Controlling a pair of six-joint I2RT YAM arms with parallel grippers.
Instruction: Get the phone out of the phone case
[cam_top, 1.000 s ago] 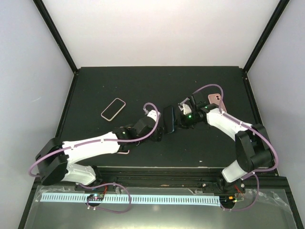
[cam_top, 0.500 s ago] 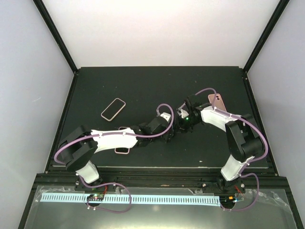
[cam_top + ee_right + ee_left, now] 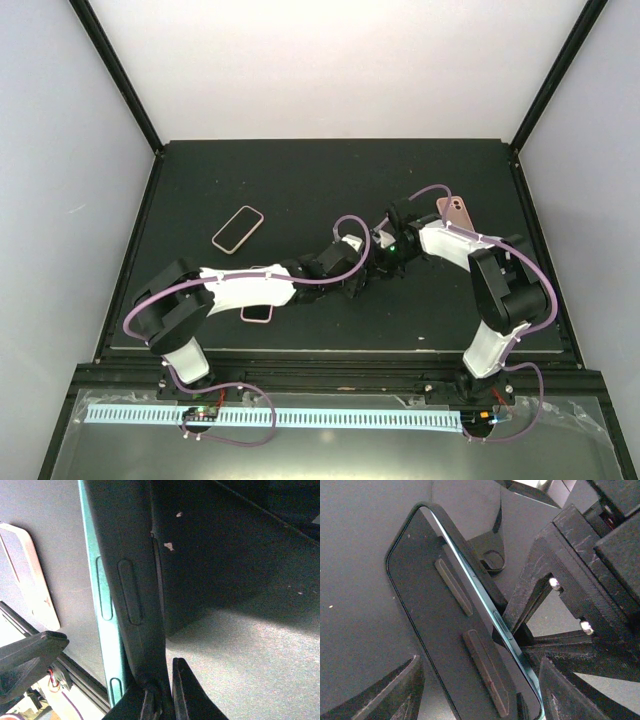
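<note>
Phone case (image 3: 427, 605), left wrist view: black, up on its long edge, its broad face with two long raised bars toward the camera. A thin teal strip along its far side is the phone (image 3: 496, 617), inside the case; I can't tell how deep it sits. My left gripper (image 3: 480, 685) is spread, one finger on each side of the case, neither touching. The case's lower corner is cut off by the frame. I can't tell whether the edge rests on the table (image 3: 355, 570).

Right wrist view: my right gripper (image 3: 165, 687) is clenched on the case's thin wall. The contact is lost in shadow. The teal edge runs just left of it. A pale-rimmed phone (image 3: 25, 575) lies flat at the far left, partly cropped.

Top view: both wrists meet mid-table and the case is hidden between them. A tan-rimmed phone (image 3: 238, 229) lies well to the left, and a pink phone (image 3: 455, 210) beside my right arm.
</note>
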